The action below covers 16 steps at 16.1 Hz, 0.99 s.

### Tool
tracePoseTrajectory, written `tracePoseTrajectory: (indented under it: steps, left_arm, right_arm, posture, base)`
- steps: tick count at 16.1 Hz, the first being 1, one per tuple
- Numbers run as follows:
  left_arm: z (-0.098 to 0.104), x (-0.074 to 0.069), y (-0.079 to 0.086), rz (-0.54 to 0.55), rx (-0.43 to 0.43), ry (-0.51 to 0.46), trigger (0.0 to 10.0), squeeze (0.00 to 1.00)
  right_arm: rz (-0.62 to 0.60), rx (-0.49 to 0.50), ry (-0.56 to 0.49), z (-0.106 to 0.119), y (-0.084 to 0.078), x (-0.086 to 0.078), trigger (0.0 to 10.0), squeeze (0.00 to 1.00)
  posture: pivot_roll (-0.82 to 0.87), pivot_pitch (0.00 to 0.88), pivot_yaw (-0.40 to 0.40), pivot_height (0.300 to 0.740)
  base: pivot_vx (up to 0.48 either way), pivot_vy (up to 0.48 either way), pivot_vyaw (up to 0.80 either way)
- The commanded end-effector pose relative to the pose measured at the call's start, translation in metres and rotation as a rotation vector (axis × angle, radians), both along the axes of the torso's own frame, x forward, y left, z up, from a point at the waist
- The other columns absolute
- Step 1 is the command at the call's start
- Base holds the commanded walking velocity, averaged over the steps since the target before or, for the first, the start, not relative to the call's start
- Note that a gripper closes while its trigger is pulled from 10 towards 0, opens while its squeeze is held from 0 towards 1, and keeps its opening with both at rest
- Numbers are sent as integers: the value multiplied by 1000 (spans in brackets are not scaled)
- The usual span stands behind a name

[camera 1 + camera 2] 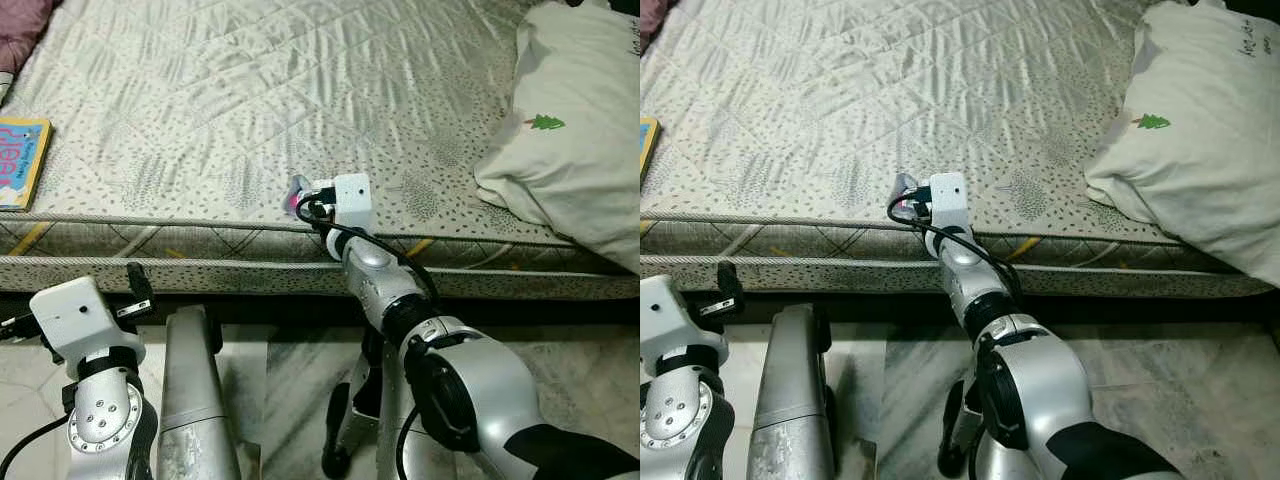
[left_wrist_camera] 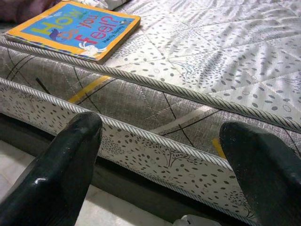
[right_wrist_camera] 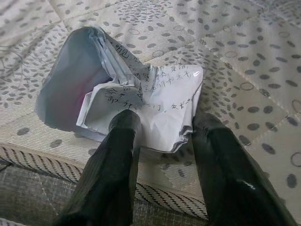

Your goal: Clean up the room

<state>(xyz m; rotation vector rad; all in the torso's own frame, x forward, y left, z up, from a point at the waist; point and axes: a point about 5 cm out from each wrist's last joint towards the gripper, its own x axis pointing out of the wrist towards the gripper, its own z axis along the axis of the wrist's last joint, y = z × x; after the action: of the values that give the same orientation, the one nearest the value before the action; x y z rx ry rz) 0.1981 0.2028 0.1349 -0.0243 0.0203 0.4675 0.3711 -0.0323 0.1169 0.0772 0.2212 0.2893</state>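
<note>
A crumpled sheet of paper [image 3: 141, 89] with handwriting lies at the near edge of the mattress [image 1: 250, 90]; from the head it is a small white and pink wad [image 1: 297, 193]. My right gripper [image 3: 164, 123] reaches onto the bed edge, its two black fingers open at the paper's near flap. My left gripper [image 2: 160, 136] hangs low before the mattress side, fingers spread wide with nothing between them. A colourful children's book [image 2: 75, 28] lies on the bed's left edge [image 1: 20, 160].
A large white pillow [image 1: 580, 130] with a small green tree print lies at the bed's right. Pink cloth [image 1: 20, 30] shows at the far left corner. Marble floor [image 1: 300, 380] runs below the bed, around my legs.
</note>
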Motion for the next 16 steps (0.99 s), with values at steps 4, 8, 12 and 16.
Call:
tracePoseTrajectory:
  steps: [4,8,12,16]
  left_arm:
    - [-6,1,-4,0,-31,26,10000,0]
    - [-5,1,-3,1,-29,25,10000,0]
    - [-5,0,-4,2,-32,26,10000,0]
    - [-5,2,-3,2,-32,24,10000,0]
  right_arm:
    - [107,63,28,-1,36,-13,10000,0]
    - [100,124,11,6,40,-12,0,0]
    - [94,121,1,8,40,-10,0,0]
    - [81,122,11,5,36,-11,0,0]
  posture:
    - [390,195,-138,491]
    - [401,192,-141,491]
    - [398,196,-140,491]
    - [397,195,-138,491]
  base:
    - [0,0,0]
    - [0,0,0]
    - [0,0,0]
    - [0,0,0]
